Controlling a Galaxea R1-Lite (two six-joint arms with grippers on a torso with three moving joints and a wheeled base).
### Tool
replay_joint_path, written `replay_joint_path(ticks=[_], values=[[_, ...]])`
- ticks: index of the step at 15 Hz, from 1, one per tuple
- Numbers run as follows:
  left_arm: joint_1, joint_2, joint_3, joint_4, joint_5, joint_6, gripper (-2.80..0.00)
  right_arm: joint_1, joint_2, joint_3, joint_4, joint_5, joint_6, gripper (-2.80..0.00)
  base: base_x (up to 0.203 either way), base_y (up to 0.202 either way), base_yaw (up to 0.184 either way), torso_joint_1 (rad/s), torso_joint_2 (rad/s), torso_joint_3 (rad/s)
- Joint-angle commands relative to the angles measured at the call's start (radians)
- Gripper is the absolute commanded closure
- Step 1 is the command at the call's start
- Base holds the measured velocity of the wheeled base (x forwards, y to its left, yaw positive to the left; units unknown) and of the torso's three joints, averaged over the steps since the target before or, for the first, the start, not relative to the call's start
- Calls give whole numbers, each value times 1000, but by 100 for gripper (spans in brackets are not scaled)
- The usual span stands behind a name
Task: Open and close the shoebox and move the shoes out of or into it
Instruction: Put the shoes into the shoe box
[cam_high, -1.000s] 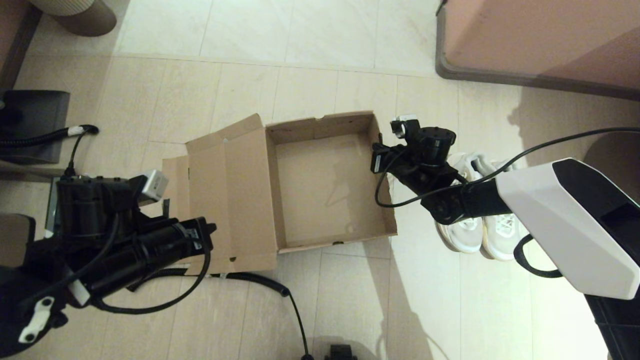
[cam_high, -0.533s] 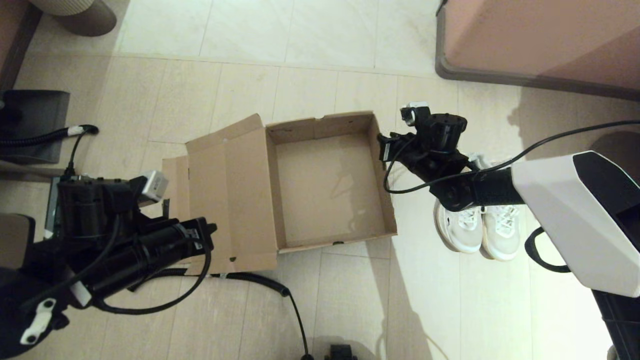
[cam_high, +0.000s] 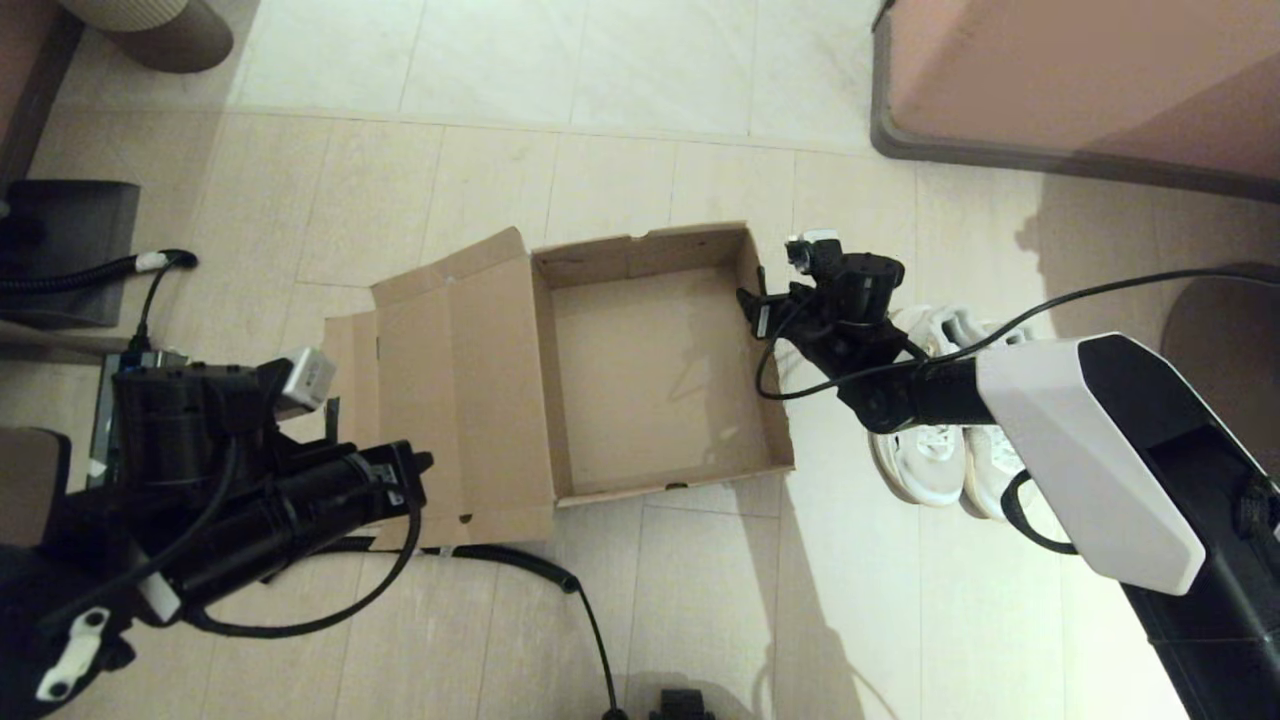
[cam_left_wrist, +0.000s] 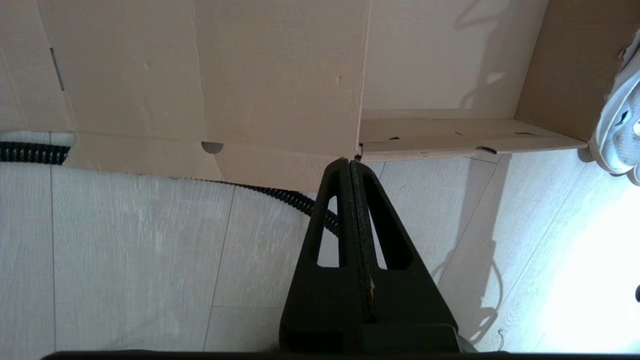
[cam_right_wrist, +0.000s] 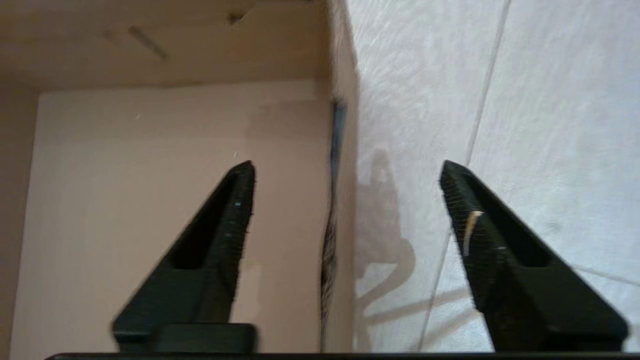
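Note:
The brown shoebox (cam_high: 640, 380) lies open and empty on the floor, its lid (cam_high: 460, 390) folded flat to the left. The white shoes (cam_high: 930, 460) stand side by side just right of the box, partly covered by my right arm; one shoe (cam_left_wrist: 617, 130) also shows in the left wrist view. My right gripper (cam_right_wrist: 347, 167) is open above the box's right wall (cam_right_wrist: 342, 150), one finger over the inside and the other over the floor, holding nothing. At the lower left, my left gripper (cam_left_wrist: 350, 162) is shut and empty, held above the front part of the lid.
A coiled black cable (cam_high: 520, 565) runs along the floor in front of the lid. A pinkish piece of furniture with a grey base (cam_high: 1050, 100) stands at the back right. A dark block (cam_high: 70, 250) sits at the left edge.
My right gripper swung a little right and away from the box, then came back left over the box's right wall. The left arm has barely moved.

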Motion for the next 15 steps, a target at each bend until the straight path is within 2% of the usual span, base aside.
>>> replay_joint_path(ticks=[1, 6, 11, 15], values=[[0, -1, 2, -3, 1, -3, 0, 0, 27, -1, -4, -1, -1, -280, 0, 0, 0, 0, 0, 0], [0, 1, 8, -5, 1, -9, 0, -18, 35, 1, -3, -16, -39, -280, 0, 0, 0, 0, 0, 0], [-8, 2, 4, -5, 1, -9, 0, -66, 26, 13, 2, -99, -108, -280, 0, 0, 0, 0, 0, 0], [-28, 4, -2, -5, 22, -10, 0, -79, -10, 83, 2, -101, -121, -280, 0, 0, 0, 0, 0, 0]])
